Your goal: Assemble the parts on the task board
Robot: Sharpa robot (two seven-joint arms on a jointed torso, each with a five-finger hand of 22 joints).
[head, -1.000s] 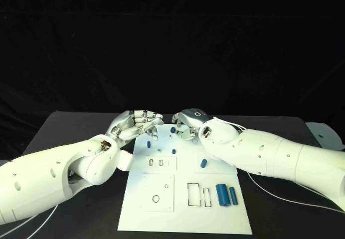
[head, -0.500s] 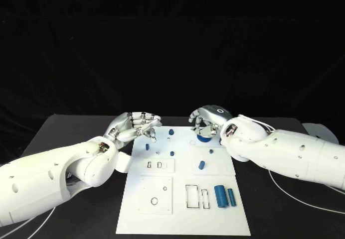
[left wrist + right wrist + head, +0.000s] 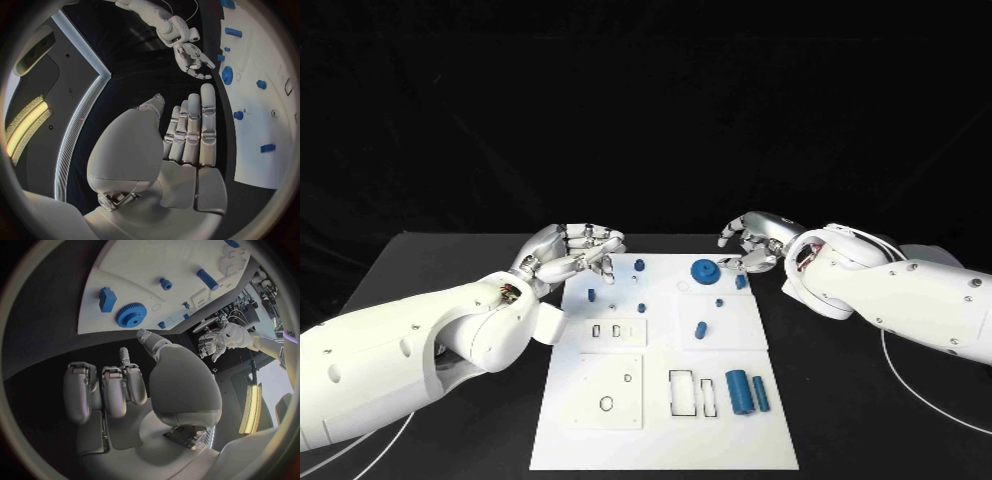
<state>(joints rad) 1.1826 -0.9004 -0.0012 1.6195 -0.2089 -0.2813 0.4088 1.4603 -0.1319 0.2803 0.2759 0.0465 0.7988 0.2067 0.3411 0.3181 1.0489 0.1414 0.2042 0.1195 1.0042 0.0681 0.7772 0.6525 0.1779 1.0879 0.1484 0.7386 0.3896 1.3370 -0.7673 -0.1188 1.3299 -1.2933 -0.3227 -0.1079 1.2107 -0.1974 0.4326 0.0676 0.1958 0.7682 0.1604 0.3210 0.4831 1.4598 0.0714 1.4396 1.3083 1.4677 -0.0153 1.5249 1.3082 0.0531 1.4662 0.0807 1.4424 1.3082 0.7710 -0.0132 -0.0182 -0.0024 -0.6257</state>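
Two white robot arms are working over a white task board (image 3: 733,420) lying on a black worktop (image 3: 416,262), where a blue toothed gear (image 3: 707,273) is sitting on the board's far end, just beside the fingertips of the right hand (image 3: 756,246). That hand is hovering at the board's far right corner with its fingers curled loosely inward and nothing between them; a small blue block (image 3: 741,281) is standing just beside the gear, near the edge. The left hand (image 3: 571,252) is resting at the far left corner, its fingers bunched together and gripping nothing visible. Small blue pegs (image 3: 640,265) are dotted across the far half of the board, a blue oblong pin (image 3: 704,330) is lying mid-board, and a blue cylinder (image 3: 740,391) with a thinner blue bar (image 3: 762,391) beside it is waiting near a rectangular slot (image 3: 687,393). Judging from this layout, the gear looks loose rather than placed, and picking it up would come next. For that, the fingers would need to close squarely on it and lower it straight into its place without nudging the neighbouring pegs.
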